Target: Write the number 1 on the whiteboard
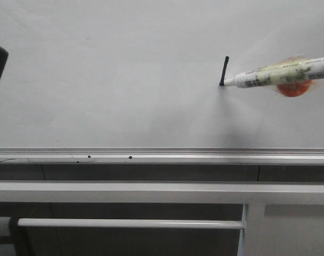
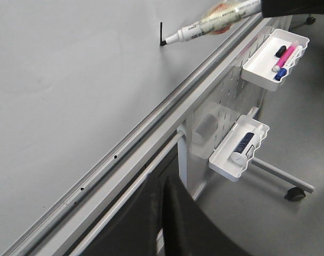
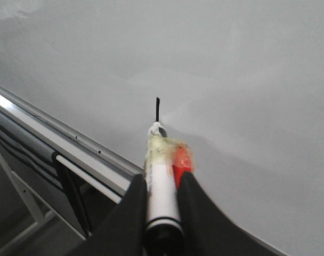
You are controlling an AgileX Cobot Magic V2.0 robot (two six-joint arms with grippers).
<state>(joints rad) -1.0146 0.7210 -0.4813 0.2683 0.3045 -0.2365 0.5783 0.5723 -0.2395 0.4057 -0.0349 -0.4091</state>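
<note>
The whiteboard (image 1: 124, 69) fills the front view, with its silver bottom rail (image 1: 151, 156) below. A short black slanted stroke, the number 1 (image 1: 224, 70), stands on it at the right; it also shows in the left wrist view (image 2: 161, 33) and the right wrist view (image 3: 157, 110). My right gripper (image 3: 161, 188) is shut on a white marker pen (image 1: 279, 73) wrapped in tape with an orange-red patch. The pen's black tip touches the stroke's foot. My left gripper (image 2: 165, 184) is shut and empty, well above the rail, far left of the stroke.
White metal bars (image 1: 130, 224) of the stand run below the rail. Two white trays hang on the stand in the left wrist view, one with coloured markers (image 2: 275, 56), one with an eraser (image 2: 239, 149). A caster wheel (image 2: 295, 193) sits on the grey floor.
</note>
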